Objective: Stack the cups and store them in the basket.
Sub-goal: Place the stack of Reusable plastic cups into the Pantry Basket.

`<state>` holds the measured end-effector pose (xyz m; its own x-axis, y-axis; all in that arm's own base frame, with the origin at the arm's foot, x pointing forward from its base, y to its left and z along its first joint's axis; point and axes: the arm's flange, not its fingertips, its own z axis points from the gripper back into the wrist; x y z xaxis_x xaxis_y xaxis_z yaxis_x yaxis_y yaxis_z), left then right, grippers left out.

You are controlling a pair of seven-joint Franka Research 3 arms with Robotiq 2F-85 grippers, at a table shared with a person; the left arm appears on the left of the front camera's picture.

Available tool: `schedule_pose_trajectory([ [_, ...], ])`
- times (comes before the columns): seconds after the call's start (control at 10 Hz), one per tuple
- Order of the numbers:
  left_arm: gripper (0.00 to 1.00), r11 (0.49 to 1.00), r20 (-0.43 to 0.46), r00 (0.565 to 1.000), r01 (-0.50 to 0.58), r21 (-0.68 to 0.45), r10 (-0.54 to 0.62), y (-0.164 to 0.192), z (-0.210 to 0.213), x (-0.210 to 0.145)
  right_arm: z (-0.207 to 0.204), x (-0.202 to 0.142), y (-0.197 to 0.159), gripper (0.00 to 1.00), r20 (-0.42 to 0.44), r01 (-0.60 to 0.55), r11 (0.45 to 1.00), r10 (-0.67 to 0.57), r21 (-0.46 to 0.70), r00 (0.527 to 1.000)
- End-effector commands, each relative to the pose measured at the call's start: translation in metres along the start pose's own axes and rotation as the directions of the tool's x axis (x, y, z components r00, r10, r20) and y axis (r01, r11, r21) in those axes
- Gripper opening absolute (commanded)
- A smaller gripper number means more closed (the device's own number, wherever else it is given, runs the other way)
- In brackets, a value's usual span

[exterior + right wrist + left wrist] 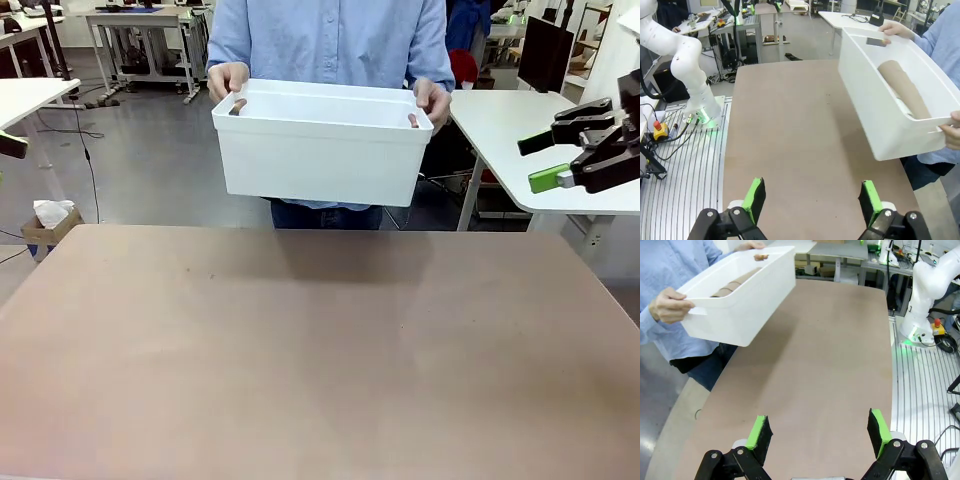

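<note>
Basket [322, 150]: white smooth plastic, rectangular, rolled rim; held above the table's far edge by a person's two hands [228, 80].
Cups [902, 87]: tan, cardboard-like, tapered stack lying inside the basket.
Left gripper [820, 435]: fingers spread, empty.
Right gripper [811, 199]: fingers spread, empty.
Table [300, 350]: matte brown, bare.
Room: grey floor, white tables beyond.

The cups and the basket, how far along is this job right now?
Nearly finished, it seems. A stack of tan-brown cardboard-like cups already lies on its side inside the large white plastic basket. The person's hands hold that basket lifted above the brown table. The left gripper and right gripper are open, holding nothing. Nothing obvious remains for them.
</note>
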<state>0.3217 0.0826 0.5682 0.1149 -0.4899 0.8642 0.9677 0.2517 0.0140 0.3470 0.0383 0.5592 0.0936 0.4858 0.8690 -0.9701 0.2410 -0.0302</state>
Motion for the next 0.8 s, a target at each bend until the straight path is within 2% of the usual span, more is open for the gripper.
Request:
schedule_pose_trajectory([
  [0.0,1.0,1.0,0.011,1.0,-0.002,-0.003,0.002,-0.0005,0.0001,0.0021,-0.0009,0.0031,-0.0012,1.0,0.026,0.007,1.0,-0.007,-0.001,1.0],
  [0.7,1.0,1.0,0.011,1.0,-0.002,-0.003,0.002,-0.0005,0.0001,0.0021,-0.0009,0.0031,-0.0012,1.0,0.026,0.007,1.0,-0.007,-0.001,1.0],
])
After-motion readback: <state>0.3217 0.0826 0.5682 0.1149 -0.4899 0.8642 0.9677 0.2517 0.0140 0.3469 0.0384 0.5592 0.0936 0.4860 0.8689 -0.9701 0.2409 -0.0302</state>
